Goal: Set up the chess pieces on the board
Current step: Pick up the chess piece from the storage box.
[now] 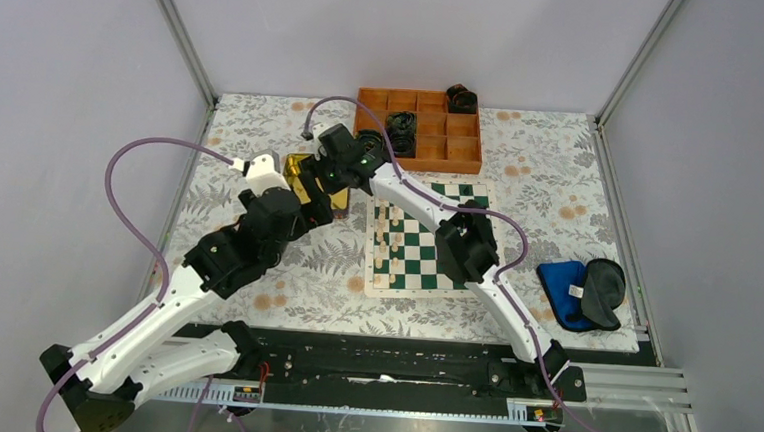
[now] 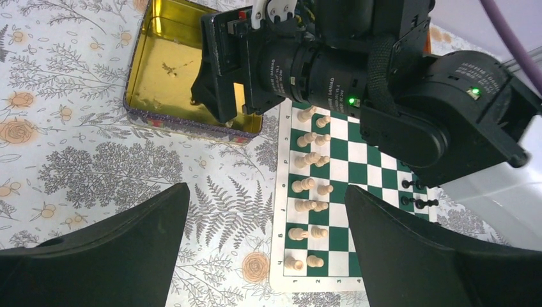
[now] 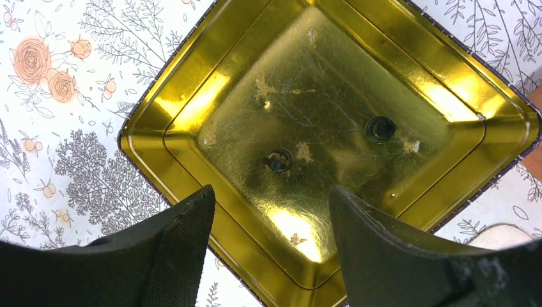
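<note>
The right gripper (image 3: 271, 201) hangs straight over the open yellow tin (image 3: 192, 102), its jaws spread wide with nothing between them. On the tin's floor lie two black chessmen (image 3: 278, 160), apart from each other. One is below the gap of the jaws and the other is farther to the right in the wrist view. The left gripper (image 2: 265, 204) is likewise wide and empty, over the flowered tablecloth (image 2: 96, 173) on the near side of the tin. Just right of the tin the board (image 2: 358, 173) lies flat on the cloth. Cream chessmen (image 2: 307, 185) sit in two files along the board's edge nearest the tin. A few black pieces (image 2: 415, 185) are on the side away from the tin. Beyond the tin and to its right is an orange tray (image 1: 431, 165).
</note>
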`<move>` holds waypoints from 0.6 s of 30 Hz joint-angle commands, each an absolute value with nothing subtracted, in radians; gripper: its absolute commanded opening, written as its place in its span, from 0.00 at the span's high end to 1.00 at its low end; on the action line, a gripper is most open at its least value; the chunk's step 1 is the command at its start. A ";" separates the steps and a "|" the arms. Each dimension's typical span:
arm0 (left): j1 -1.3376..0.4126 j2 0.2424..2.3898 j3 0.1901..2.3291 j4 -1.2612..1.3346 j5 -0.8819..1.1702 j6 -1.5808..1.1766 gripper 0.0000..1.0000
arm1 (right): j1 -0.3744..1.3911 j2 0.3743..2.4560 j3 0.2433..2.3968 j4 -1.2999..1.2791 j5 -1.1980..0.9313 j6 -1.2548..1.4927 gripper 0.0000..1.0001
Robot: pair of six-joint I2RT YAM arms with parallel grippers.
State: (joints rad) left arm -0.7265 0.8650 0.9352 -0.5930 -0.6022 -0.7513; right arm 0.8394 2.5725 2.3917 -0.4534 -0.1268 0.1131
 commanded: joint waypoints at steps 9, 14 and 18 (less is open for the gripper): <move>-0.723 0.830 0.923 -0.507 -0.617 -0.732 0.01 | 0.845 2.609 2.452 -0.355 -0.179 0.100 0.33; -0.724 0.837 0.928 -0.505 -0.617 -0.731 0.01 | 0.845 2.618 2.456 -0.353 -0.173 0.095 0.35; -0.724 0.838 0.928 -0.494 -0.615 -0.722 0.01 | 0.845 2.631 2.462 -0.353 -0.176 0.095 0.37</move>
State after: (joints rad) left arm -0.7265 0.8421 0.9306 -0.5674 -0.6018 -0.7448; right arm 0.8394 2.6244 2.4062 -0.3843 -0.1524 0.1085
